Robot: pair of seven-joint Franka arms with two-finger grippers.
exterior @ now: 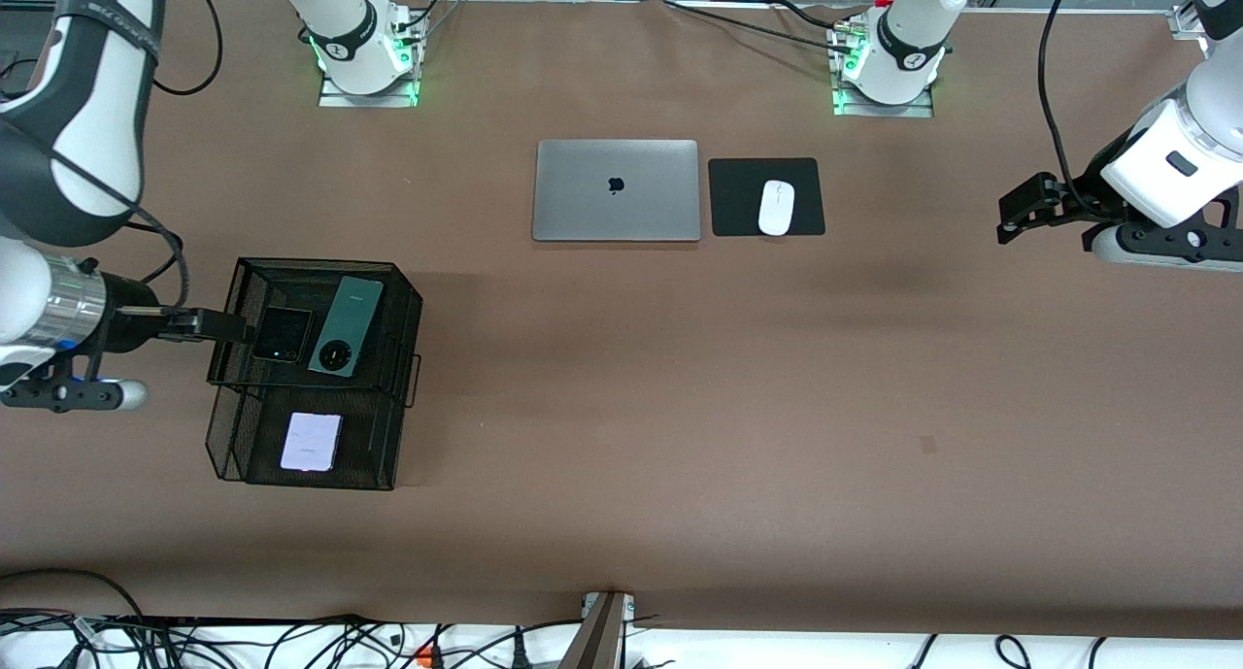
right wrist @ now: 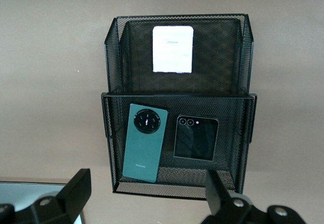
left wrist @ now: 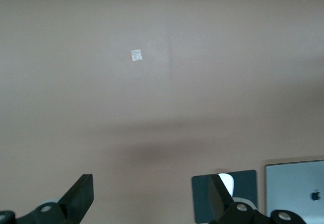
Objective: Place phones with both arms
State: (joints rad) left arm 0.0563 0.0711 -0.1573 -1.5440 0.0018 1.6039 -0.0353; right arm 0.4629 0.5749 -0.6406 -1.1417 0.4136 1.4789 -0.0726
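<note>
Phones all sit in black wire-mesh two-tier basket [exterior: 403, 305]: small square black flip phone [exterior: 283, 334] and long dark green phone [exterior: 346, 325] on the raised tier, pale pink-lavender flip phone [exterior: 312, 442] at their 6 o'clock on the lower tier. Right gripper [exterior: 229, 328] hangs open-jawed high above the basket, empty; left gripper [exterior: 1010, 218] waits open over bare table. Placing looks finished, so next calls only for drawing the right gripper back.

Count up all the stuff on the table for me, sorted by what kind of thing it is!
Phones: 3 - black flip phone, dark green phone, pale pink flip phone
Black mesh baskets: 1
Silver laptops: 1
White mice: 1
Black mouse pads: 1
Total: 7
</note>
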